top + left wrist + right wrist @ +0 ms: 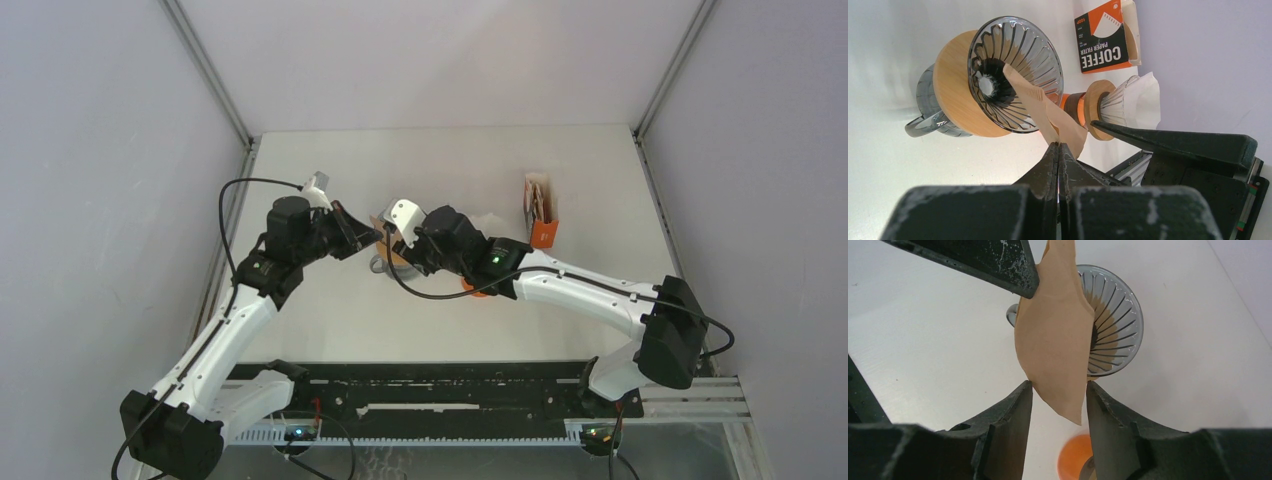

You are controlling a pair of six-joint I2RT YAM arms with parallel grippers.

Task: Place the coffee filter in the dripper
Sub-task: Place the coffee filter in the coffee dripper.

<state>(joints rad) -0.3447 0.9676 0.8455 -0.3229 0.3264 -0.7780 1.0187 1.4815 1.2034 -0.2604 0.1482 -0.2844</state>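
Observation:
A brown paper coffee filter (1048,107) is pinched at its edge by my left gripper (1058,146), which is shut on it. The filter's pointed end is in the air above the glass dripper (1018,75), which has a wooden collar and sits on a grey glass server. In the right wrist view the filter (1055,340) hangs between the fingers of my right gripper (1058,386), which is open and stands to either side of it over the dripper (1118,325). In the top view both grippers, left (364,238) and right (400,248), meet over the dripper (383,266).
A second dripper holding a white filter (1130,100) stands on an orange base (476,288) just right of the first. An orange and black coffee filter box (540,213) stands at the back right. The right arm lies across the table's middle.

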